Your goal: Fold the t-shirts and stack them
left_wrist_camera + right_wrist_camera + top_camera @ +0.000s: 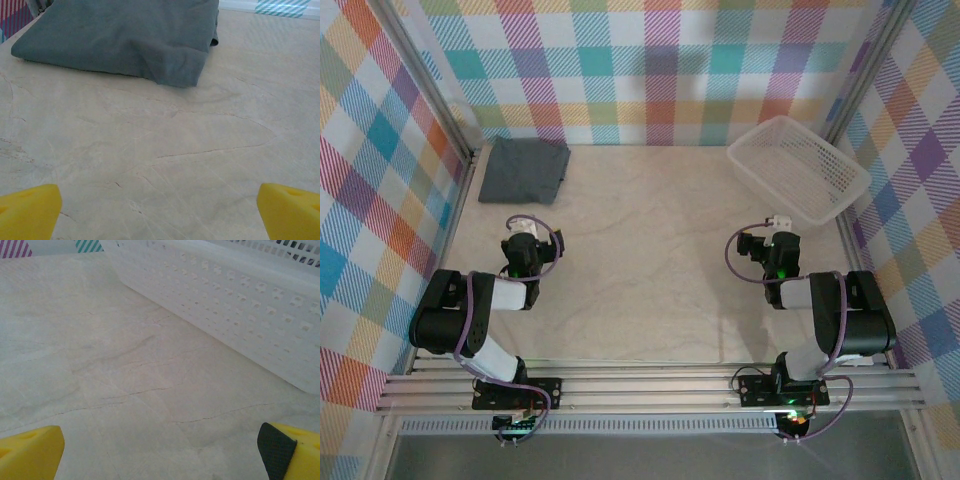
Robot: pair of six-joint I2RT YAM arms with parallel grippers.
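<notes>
A dark slate-grey soft-cloth t-shirt (525,170) lies folded in the far-left corner of a pale marbled tabletop (650,250), which is walled by pastel plaid panels (650,70). The yellow-fingered left gripper (160,212) and right gripper (160,452) stand wide apart, holding nothing.

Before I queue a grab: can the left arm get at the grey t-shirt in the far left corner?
Probably yes: the left gripper is open and faces the t-shirt, with bare table between them and nothing in the way.
</notes>
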